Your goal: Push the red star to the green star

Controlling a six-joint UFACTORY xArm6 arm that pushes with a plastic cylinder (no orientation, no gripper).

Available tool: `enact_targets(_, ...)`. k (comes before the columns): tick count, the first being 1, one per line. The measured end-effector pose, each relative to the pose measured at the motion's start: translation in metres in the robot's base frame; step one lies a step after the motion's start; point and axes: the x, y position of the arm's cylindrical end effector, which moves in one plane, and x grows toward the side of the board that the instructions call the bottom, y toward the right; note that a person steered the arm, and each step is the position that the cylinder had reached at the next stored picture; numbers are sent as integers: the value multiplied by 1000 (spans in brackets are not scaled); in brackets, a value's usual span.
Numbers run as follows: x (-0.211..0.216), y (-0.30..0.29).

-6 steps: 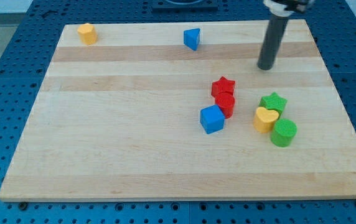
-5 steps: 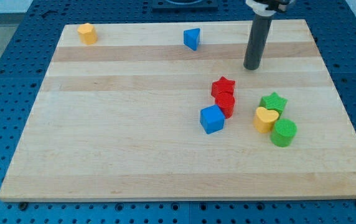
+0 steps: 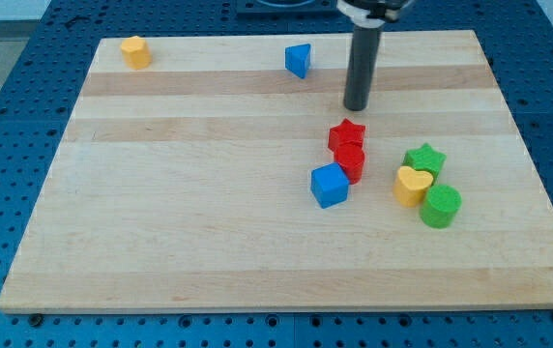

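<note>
An upright dark rod sets my tip [image 3: 356, 107] just behind the red star block [image 3: 347, 134], not touching. The rod is my gripper. The pale wooden tabletop [image 3: 180, 203] rests on blue pegboard [image 3: 6, 87].

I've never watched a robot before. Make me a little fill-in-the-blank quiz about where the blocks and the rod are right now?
1. My tip stands just above the red ____ in the view.
2. The yellow heart touches the green star and the green ____.
3. The blue cube sits at the lower left of the ____ cylinder.
4. The yellow block lies near the board's top ____ corner.

Missing words: star; cylinder; red; left
</note>
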Motion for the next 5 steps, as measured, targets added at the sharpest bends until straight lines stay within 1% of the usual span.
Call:
enact_targets(1,3,-22)
enact_targets(2,23,-35)
enact_targets(4,87,-22)
enact_targets(5,88,7)
